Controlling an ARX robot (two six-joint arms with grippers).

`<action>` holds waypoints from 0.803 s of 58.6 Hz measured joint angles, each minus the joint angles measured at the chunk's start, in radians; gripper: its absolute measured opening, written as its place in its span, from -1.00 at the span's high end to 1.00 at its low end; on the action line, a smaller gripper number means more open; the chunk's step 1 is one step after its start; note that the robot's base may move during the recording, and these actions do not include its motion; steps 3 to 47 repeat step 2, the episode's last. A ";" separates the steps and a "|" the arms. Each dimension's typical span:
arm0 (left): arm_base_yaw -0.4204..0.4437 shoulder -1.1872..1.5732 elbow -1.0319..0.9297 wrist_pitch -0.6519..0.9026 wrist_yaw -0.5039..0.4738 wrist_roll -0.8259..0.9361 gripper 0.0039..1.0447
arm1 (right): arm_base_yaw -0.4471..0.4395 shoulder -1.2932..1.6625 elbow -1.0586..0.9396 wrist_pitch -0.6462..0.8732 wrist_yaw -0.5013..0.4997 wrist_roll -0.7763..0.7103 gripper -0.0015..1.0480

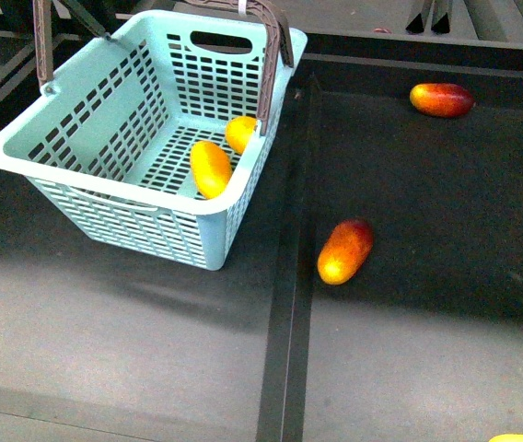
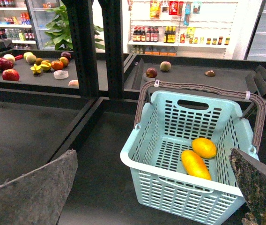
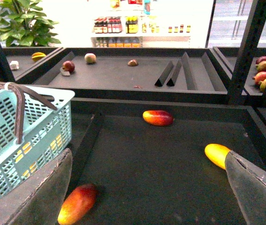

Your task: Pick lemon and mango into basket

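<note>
The light teal basket [image 1: 96,180] stands tilted at the left of the front view, its brown handles up. Inside it lie the elongated yellow-orange mango [image 1: 211,168] and, just behind it and touching, the rounder yellow lemon [image 1: 240,133]. In the left wrist view the basket [image 2: 170,174] holds the same mango [image 2: 195,164] and lemon [image 2: 204,147]. My left gripper [image 2: 151,152] is open, above and in front of the basket, with nothing between its fingers. My right gripper [image 3: 148,152] is open over the dark tray, holding nothing. Neither gripper shows in the front view.
A red-orange mango [image 1: 345,250] lies right of the raised divider [image 1: 284,304], and another [image 1: 441,99] lies further back. A yellow fruit [image 3: 216,154] sits by my right finger. Dark posts [image 2: 84,47] and shelves with fruit stand behind.
</note>
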 joint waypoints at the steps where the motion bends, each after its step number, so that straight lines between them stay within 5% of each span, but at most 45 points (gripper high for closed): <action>1: 0.000 0.000 0.000 0.000 0.000 0.000 -0.87 | 0.000 0.000 0.000 0.000 0.000 0.000 -0.83; 47: 0.000 0.000 0.000 0.000 0.000 0.000 -0.87 | 0.000 0.000 0.000 0.000 0.000 0.000 -0.83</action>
